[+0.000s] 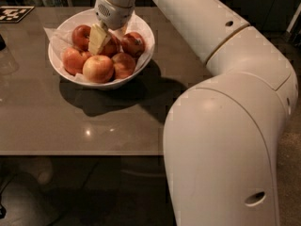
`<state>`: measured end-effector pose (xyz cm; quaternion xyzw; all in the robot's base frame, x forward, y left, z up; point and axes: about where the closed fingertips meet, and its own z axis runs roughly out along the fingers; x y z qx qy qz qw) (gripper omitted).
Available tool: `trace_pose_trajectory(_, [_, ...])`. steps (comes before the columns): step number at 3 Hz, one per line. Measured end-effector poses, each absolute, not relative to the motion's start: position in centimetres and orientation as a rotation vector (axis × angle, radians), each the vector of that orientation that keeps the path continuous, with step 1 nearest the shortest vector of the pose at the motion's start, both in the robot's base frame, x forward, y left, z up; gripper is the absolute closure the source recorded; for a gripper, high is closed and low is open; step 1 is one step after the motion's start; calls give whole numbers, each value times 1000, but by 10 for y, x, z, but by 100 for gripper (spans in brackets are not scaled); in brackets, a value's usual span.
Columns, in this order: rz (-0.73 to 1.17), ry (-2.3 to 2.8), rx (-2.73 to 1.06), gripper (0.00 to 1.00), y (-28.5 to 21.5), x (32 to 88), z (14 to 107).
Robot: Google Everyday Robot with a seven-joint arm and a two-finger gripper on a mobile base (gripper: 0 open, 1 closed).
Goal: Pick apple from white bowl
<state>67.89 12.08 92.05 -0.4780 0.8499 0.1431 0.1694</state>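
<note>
Fingers [99,39] of gripper [109,37] clasp round streaked apple [112,47] | in smooth white bowl [142,31]

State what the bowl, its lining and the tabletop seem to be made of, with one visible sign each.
White bowl: probably glazed ceramic or plastic; smooth, even sides. Lining: paper, crumpled and creased. Table: perhaps polished stone or laminate; it reflects a light. The pincer is down inside the bowl.

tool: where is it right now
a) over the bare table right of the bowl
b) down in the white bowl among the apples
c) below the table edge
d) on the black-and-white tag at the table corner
b: the tool sits low inside the white bowl, in among the apples near the middle.
</note>
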Motion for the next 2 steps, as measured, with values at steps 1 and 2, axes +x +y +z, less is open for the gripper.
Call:
trace_pose_trajectory(1, [346, 2343, -1385, 100, 125, 670, 950])
trace_pose_trajectory(2, [302, 2297, -1385, 100, 123, 664, 976])
